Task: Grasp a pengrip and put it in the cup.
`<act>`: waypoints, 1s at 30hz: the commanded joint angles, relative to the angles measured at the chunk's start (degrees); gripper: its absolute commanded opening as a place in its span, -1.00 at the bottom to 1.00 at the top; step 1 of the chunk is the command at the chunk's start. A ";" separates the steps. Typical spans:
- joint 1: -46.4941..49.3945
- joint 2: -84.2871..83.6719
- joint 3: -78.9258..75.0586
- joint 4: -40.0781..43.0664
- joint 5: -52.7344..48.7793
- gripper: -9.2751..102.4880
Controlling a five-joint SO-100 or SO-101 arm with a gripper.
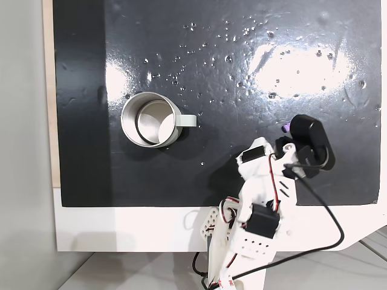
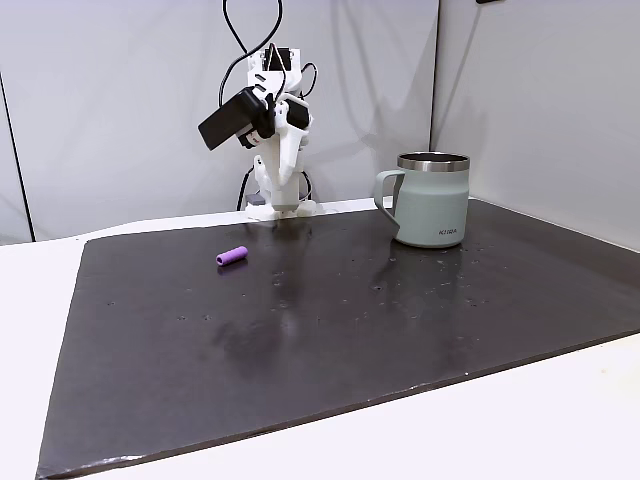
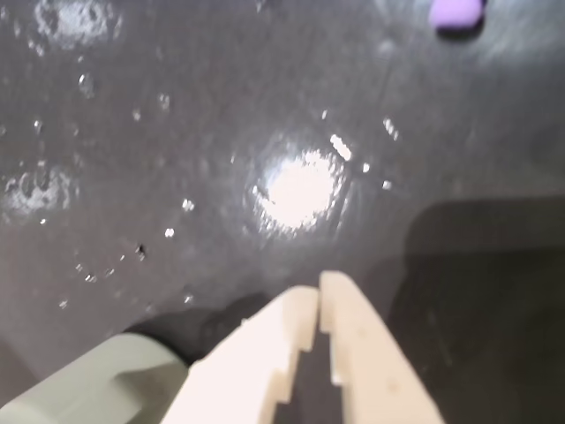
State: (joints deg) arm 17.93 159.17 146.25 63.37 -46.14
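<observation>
Your black mat [image 2: 330, 330] is filling most of a fixed view, with the cup [image 2: 432, 200] standing upright at left of centre in that frame and sitting right of centre in the other fixed view [image 1: 149, 119]. Your gripper [image 3: 320, 284] is pointing in from the wrist view's bottom edge, its cream fingers [image 3: 357, 353] pressed together at the tips and holding nothing. The pengrip [image 2: 232, 256] is lying on the mat left of centre, well apart from the cup, and is peeking in at the wrist view's upper right [image 3: 456, 12].

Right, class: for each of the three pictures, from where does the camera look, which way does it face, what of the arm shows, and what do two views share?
A fixed view: from above, straight down on the black mat; the arm's white body shows at the bottom.
Another fixed view: low, across the table, facing the arm at the far edge.
Wrist view: rides the arm, looking down past the shut gripper.
Shared: both fixed views show the cup; the pengrip lies on the mat.
</observation>
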 commanded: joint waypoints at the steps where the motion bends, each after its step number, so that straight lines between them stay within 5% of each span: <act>1: 2.81 -5.19 -4.92 -5.36 -5.01 -0.83; 10: 8.88 -31.46 -15.91 -10.46 -11.87 -0.83; 14: 11.25 -42.01 -22.15 -8.09 -15.56 -0.67; 19: 13.54 -46.49 -25.84 -6.94 -19.16 -0.46; 30: 16.44 -59.41 -34.37 -5.36 -22.85 -0.42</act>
State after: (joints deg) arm 33.40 101.78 117.60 57.74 -68.38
